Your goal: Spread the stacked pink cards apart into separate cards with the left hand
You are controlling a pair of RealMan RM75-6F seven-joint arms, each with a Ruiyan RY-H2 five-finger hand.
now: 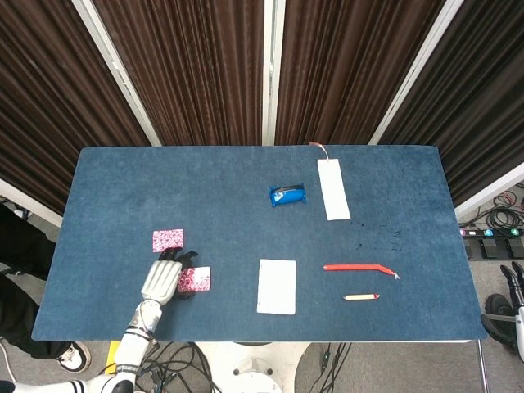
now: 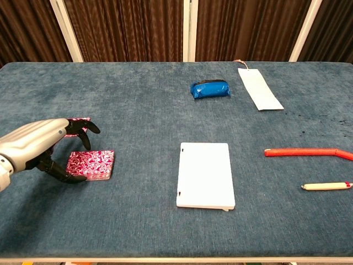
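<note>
Two pink patterned cards lie apart near the table's front-left corner: the near card [image 2: 90, 165] flat on the blue cloth, the far card [image 1: 168, 240] just beyond it at about 11 o'clock. The left hand [image 2: 34, 144] arches over the near card's left edge, dark fingertips [image 2: 70, 179] curled down beside it; whether they touch the card cannot be told, and nothing is lifted. At 3 o'clock from the cards lies a white rectangular notebook [image 2: 204, 175]; further right, a bent red straw [image 2: 306, 152] and a pale pencil [image 2: 326, 186]. At 1 o'clock sit a soft blue pouch [image 2: 209, 89] and a white tag [image 2: 259, 88]. The right hand [image 1: 518, 282] is barely visible beyond the table's right edge, its fingers indistinct.
</note>
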